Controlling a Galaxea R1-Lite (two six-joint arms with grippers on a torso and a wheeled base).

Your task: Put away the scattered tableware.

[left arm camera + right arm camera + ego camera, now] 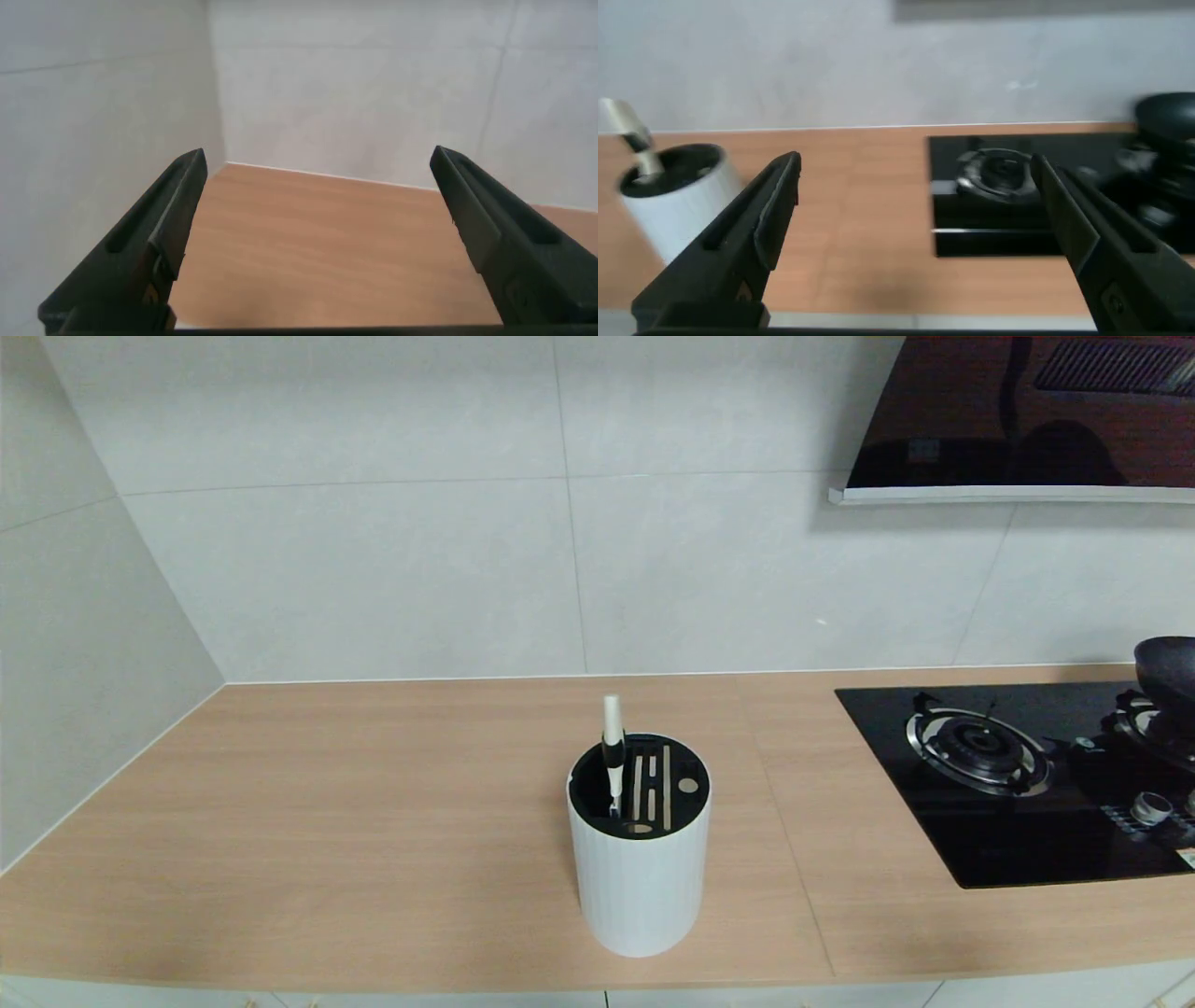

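Head view shows a white round holder (639, 868) standing in the middle of the wooden bench (373, 821). Its black top has slots. One utensil (612, 747) stands in a slot near the holder's left edge. It is almost straight up, with its white handle on top and its working end down inside.

That is the tableware I can see, so I think the tidying is nearly done.

The right pincer (913, 168) is spread wide and holds nothing. Its camera sees the holder (677, 205) farther off, outside the gap between its fingers, so I think this arm is better placed to go there. It would have to come from above, because the handle points up.

The left pincer (318, 163) is spread wide too, and empty. It faces bare bench (318, 252) near the corner of the tiled walls.

A black gas stove (1018, 775) sits well apart on the right, with a dark pot (1167, 672) on its far burner. Nothing stands between the pincers and the holder.
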